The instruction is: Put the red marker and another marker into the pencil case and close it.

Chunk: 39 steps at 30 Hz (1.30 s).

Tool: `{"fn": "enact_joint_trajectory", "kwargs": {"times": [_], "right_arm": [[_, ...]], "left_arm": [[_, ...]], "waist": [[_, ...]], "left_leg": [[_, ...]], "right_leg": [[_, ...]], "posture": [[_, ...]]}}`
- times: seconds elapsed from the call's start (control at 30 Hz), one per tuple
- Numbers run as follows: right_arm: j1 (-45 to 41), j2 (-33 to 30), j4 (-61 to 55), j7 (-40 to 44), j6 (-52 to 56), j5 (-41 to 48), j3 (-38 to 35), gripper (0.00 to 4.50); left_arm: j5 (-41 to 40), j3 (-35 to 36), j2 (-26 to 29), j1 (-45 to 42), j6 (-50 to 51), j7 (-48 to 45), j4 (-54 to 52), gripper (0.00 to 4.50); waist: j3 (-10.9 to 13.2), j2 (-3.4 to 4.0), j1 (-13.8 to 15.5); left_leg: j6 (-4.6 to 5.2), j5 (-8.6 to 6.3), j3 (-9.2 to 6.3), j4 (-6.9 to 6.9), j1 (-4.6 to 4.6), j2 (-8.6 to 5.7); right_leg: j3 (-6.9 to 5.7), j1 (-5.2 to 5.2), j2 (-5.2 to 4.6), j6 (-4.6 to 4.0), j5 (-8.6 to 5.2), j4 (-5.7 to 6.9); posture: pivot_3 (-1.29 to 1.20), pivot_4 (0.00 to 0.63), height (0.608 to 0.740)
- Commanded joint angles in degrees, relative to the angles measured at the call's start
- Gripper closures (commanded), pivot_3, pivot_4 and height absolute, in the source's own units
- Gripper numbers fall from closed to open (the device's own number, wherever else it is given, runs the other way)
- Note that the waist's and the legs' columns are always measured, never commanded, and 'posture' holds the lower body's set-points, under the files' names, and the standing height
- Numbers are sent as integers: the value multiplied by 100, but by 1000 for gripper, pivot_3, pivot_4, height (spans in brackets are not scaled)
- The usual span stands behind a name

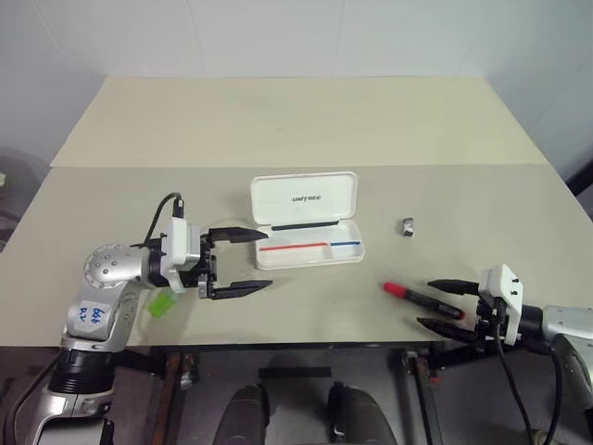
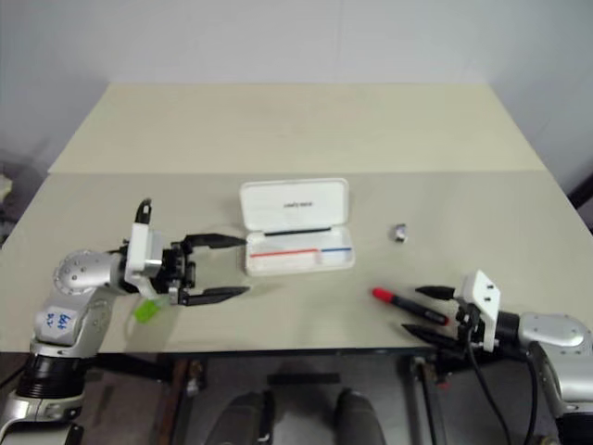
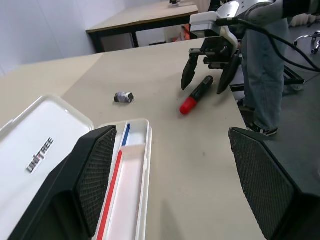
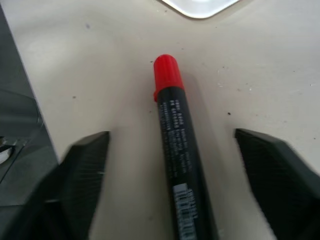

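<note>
Beige table (image 1: 278, 120), white wall behind. Case (image 1: 306, 219) lying open mid-table, lid up, nothing inside but stripes. Red marker (image 1: 423, 298) flat near the front edge, sitting between the spread fingers of the right gripper (image 1: 443, 303), not pinched. Left gripper (image 1: 243, 261) spread wide too, empty, just beside the case. Green marker (image 1: 162, 304) under the left wrist.

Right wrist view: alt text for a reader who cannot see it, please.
A slim black marker with a red cap lies on the beige table between the right gripper's open jaws, untouched. A corner of the white plastic pencil case shows beyond it.
</note>
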Motion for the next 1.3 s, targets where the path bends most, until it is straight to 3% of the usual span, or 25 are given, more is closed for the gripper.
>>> {"fn": "enact_joint_trajectory", "kwargs": {"times": [0.03, 0.23, 0.43, 0.67, 0.8, 1.1, 1.3], "right_arm": [[-167, 126, 315, 143, -368, -100, 100, 1669], [-387, 280, 460, 211, -633, -154, 208, 3893], [-839, 433, 358, 136, -1257, -367, 356, 3905], [-1503, 391, -326, 512, -757, -61, 723, 3905], [-2674, 794, -407, 560, -394, -125, 1280, 3905], [-4131, 1949, 1176, 196, -746, -935, 1992, 3905], [-5034, 2689, 2954, -217, -2093, -1889, 2442, 3905]], "left_arm": [[-145, 310, 290, 20, -45, -208, 89, 647], [-114, 382, 344, -27, -68, -224, 227, 647], [-40, 390, 388, 42, -103, -213, 229, 647], [40, 541, 506, 150, -211, -183, 343, 647], [101, 704, 543, 330, -284, -43, 366, 647], [256, 805, 525, 488, -375, 284, 361, 647], [288, 934, 518, 789, -342, 582, 108, 647]], "waist": [[0, 0, -3], [0, 0, -6], [0, 0, -28], [0, 1, -79], [1, 0, -162], [0, -1, -131], [0, -1, -278]], "left_leg": [[0, 0, 1, -1, 0, 0], [-1, 0, 1, -2, 0, 1], [-2, 0, 4, -2, 1, 2], [-5, -2, 6, -5, 1, 9], [-6, -4, 12, -3, 0, 10], [-15, -6, 16, -11, -7, 26], [-10, -11, 33, -12, -8, 25]], "right_leg": [[0, -1, 0, 0, 0, 0], [-1, -1, 0, 0, 0, 0], [0, -2, 0, 0, 1, 1], [-1, -6, 2, 0, 1, 3], [2, -8, -1, -2, 4, 1], [-2, -20, 11, -14, 4, 3], [4, -23, 8, -9, 6, 6]], "posture": [[0, 150, 740], [0, 150, 740], [0, 150, 740], [0, 150, 740], [0, 150, 740], [0, 150, 740], [0, 150, 740]]}}
